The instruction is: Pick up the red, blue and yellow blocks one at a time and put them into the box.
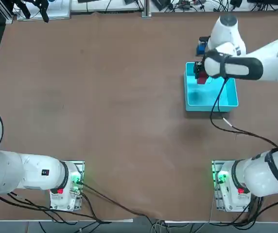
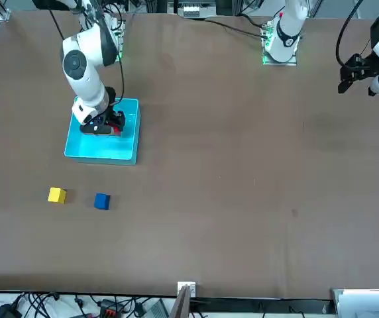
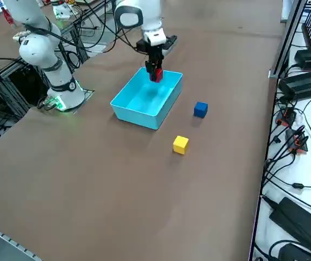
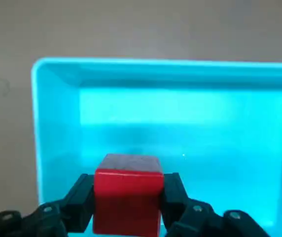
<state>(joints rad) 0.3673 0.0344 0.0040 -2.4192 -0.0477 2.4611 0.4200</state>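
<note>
While the yellow block [image 2: 57, 195] and blue block [image 2: 101, 201] wait at the front view's lower left, the right claw [image 4: 128, 200] hangs over the cyan box [image 4: 57, 128], clamping the red block [image 4: 128, 190], apparently for dropping.

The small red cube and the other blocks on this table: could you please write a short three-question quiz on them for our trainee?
1. True or false: the right gripper has its fingers shut on the small red cube.
2. Which cubes sit on the brown table, outside the shallow cyan tray? A) red and yellow B) yellow and dark blue C) none
3. Fill in: the held cube hangs over the ____.

Key
1. True.
2. B: the small yellow cube and the small dark blue cube lie beside each other, apart from the tray.
3. Tray.
</note>
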